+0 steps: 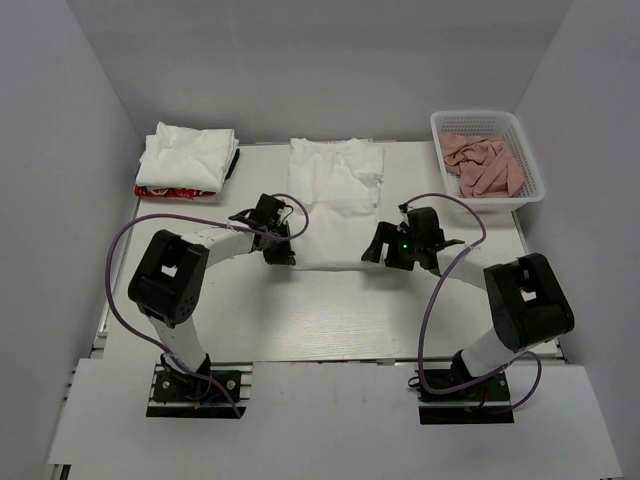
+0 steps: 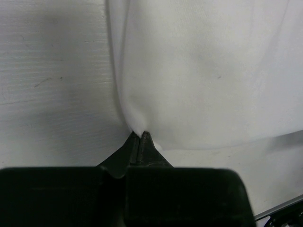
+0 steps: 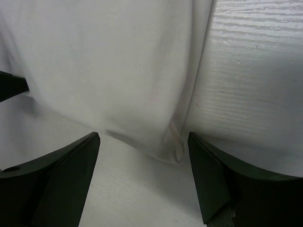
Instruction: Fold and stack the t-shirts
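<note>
A white t-shirt (image 1: 335, 195) lies partly folded on the table (image 1: 330, 320), left of the white plastic basket (image 1: 520, 135) that holds salmon-pink cloths (image 1: 485, 165). Its near edge faces the arms.

The left gripper (image 2: 140, 136) sits at the shirt's near corner farther from the basket. Its fingers are pressed together with a fold of the white fabric nipped between the tips, and the cloth fans away from that point across the tabletop.

The right gripper (image 3: 142, 142) is at the near corner closer to the basket. Its jaws are spread wide and hold nothing. The shirt's hem and corner lie on the table in the gap between the two fingers (image 3: 66, 170), nearer the basket-side finger and touching neither.

In the top view both grippers (image 1: 280, 250) (image 1: 378, 248) flank the shirt's near edge.

Well left of the basket, past the spread shirt, is a stack of folded t-shirts (image 1: 185, 155). It is white on top, with a red printed one showing at the bottom.
</note>
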`<state>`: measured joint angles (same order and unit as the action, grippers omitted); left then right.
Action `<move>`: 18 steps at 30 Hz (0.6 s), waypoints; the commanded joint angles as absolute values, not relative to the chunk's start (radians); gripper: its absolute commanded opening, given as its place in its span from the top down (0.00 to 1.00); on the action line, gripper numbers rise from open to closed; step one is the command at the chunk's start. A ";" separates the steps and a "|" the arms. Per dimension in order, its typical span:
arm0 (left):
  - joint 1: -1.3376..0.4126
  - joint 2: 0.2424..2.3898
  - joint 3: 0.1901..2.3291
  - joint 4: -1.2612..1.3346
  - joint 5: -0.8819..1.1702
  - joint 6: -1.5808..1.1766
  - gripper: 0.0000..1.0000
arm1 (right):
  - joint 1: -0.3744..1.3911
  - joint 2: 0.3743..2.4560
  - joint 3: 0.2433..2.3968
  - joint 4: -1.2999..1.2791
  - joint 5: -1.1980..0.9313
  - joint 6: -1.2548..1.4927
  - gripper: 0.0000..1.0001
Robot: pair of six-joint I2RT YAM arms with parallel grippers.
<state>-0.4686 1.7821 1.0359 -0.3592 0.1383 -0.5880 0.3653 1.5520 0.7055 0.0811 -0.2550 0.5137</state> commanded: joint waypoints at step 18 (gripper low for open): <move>-0.502 1.376 0.811 -0.416 0.224 -0.664 1.00 | 0.364 1.224 0.600 -0.161 -0.337 0.508 1.00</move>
